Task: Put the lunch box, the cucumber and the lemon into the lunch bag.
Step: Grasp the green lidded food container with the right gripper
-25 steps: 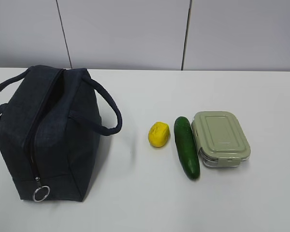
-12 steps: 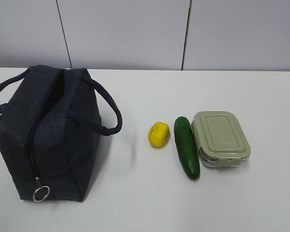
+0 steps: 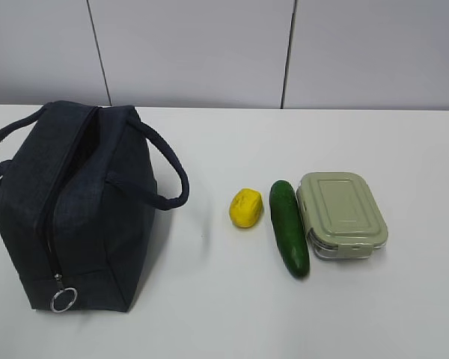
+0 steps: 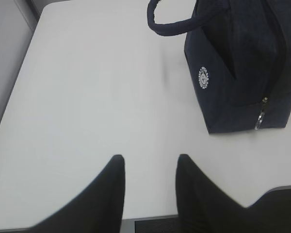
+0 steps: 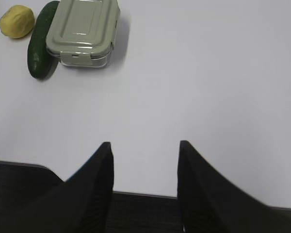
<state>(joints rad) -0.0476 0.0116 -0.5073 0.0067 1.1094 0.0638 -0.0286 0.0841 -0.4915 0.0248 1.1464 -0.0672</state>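
Bag [image 3: 71, 206] stands left on the table [image 3: 224, 314]; lemon [image 3: 245, 207], cucumber [image 3: 289, 228] and box [image 3: 341, 214] lie right (cucumber touching box). Left gripper [image 4: 148, 162] and right gripper [image 5: 145, 148] hover part-open, empty.

Bright even light from overhead, white table [image 3: 232, 314] near washed out, soft faint shadows just right of the lunch bag [image 3: 75, 209] and under the lunch box [image 3: 342, 213], no glare, exterior view sharp, wrist views softer, black fingers [image 4: 106, 194] at bottom edge blurred
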